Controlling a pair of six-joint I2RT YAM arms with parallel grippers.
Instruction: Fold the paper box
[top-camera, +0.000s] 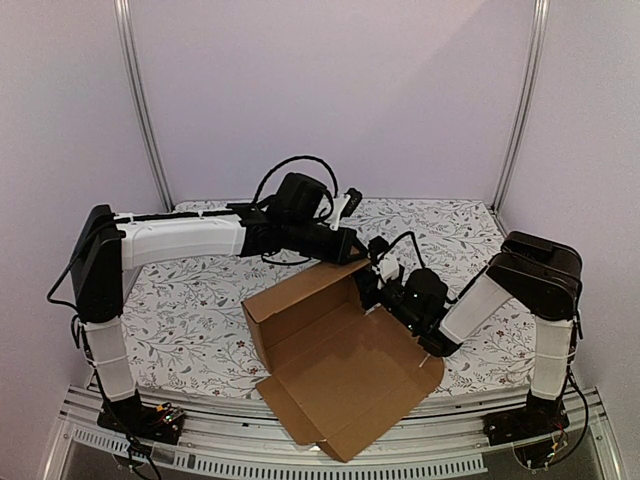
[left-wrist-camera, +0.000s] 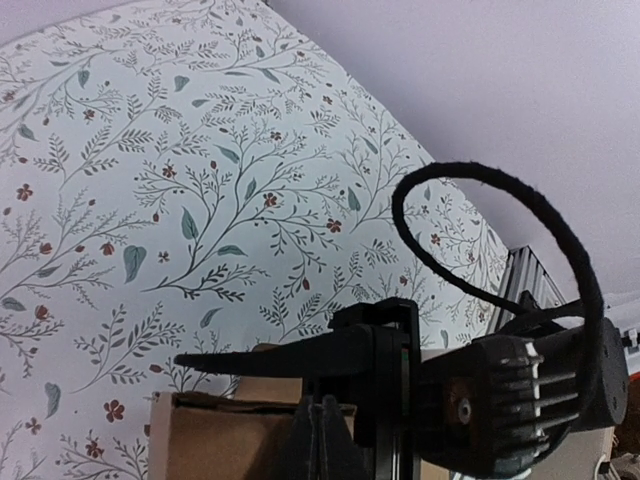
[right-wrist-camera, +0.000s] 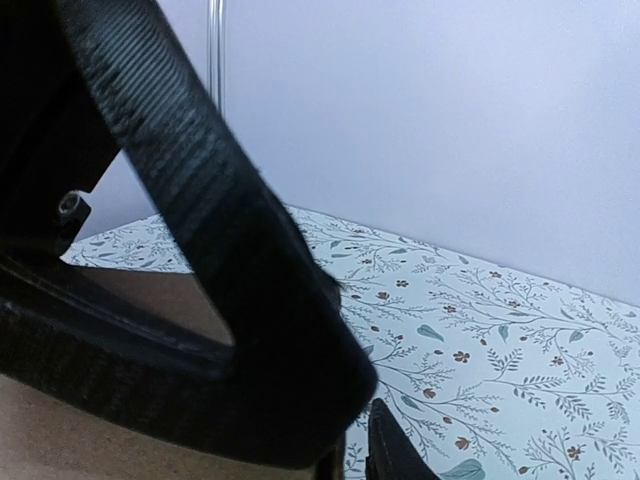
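Floral-print table, plain walls, top view: we see the paper box half-formed near the front edge, back flap raised. The left gripper is at that flap's top edge and the right gripper is just beside it. Left wrist: its 2 fingers sit clenched together beside a cardboard edge, and we cannot tell if they pinch it. Right wrist: blurred fingers over cardboard at lower left, so we cannot tell if this pincer is released or clenched.
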